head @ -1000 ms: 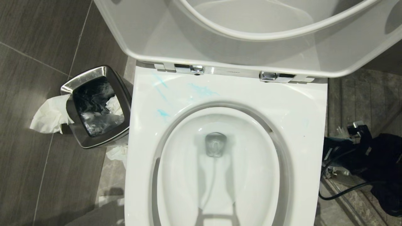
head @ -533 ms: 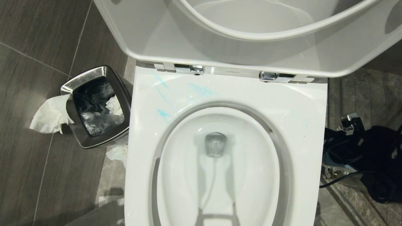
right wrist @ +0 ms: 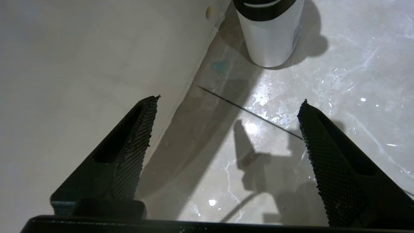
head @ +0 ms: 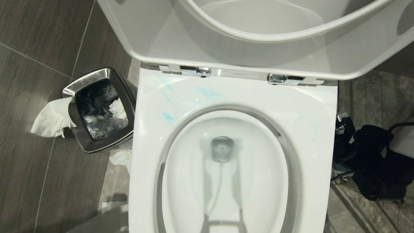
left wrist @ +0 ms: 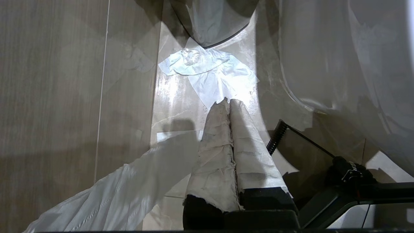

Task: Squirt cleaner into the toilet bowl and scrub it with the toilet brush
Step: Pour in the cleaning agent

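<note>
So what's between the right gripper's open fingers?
Nothing held: the right gripper frames only bare wet floor tile, in the right wrist view. A white container stands beyond.

Head camera looks steeply down on the toilet bowl [head: 233, 97] from close above. Both wrist cameras sit low, facing the floor [right wrist: 258, 155] beside the bowl's outer wall [left wrist: 339, 64], its 2 sides.

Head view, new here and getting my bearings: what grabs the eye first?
The open white toilet bowl fills the middle, lid raised, with turquoise cleaner smears on the back of its rim near the chrome hinges. On the floor to its left stands a steel-rimmed waste bin with white tissue hanging over its edge.
</note>
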Available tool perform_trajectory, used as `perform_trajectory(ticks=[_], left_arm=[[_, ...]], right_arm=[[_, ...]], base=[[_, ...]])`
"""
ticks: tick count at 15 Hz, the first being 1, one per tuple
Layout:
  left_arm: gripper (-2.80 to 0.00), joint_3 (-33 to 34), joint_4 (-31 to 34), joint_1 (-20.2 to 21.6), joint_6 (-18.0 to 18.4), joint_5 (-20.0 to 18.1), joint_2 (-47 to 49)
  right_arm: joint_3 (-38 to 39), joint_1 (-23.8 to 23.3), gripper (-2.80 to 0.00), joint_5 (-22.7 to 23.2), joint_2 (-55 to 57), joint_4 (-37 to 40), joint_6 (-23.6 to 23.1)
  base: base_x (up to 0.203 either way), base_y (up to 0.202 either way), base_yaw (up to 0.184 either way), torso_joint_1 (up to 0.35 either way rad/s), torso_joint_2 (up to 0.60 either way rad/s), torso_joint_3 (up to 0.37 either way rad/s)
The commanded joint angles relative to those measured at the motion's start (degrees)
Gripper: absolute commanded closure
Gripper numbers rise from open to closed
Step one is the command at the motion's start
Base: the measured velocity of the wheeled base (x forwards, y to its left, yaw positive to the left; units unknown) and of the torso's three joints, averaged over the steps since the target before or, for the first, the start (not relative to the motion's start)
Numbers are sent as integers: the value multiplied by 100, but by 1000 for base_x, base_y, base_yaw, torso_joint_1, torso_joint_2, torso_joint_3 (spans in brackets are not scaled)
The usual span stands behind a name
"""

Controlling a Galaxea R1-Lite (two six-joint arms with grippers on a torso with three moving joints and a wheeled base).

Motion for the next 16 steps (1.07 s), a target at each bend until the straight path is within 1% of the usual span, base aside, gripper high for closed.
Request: perform_trajectory(ticks=[1, 5, 9, 12, 16], left_arm=[[0, 9, 0, 5, 4, -2, 3], [0, 9, 0, 5, -1, -2, 2], [0, 9, 0, 5, -4, -2, 0], [0, 9, 0, 5, 4, -2, 9], [0, 9, 0, 5, 4, -2, 8]], right_arm=[[-268, 69, -280, -20, 226, -51, -40], [-1169, 148, -280, -325, 625, -51, -252], [-1952, 245, -280, -354, 1038, -51, -297], [-2272, 428, -280, -355, 1150, -51, -307], [-2601, 645, -280, -355, 1201, -51, -469]], base=[[0, 0, 0, 0, 0, 0], [0, 0, 0, 0, 0, 0], [0, 0, 0, 0, 0, 0], [0, 0, 0, 0, 0, 0], [0, 0, 0, 0, 0, 0]])
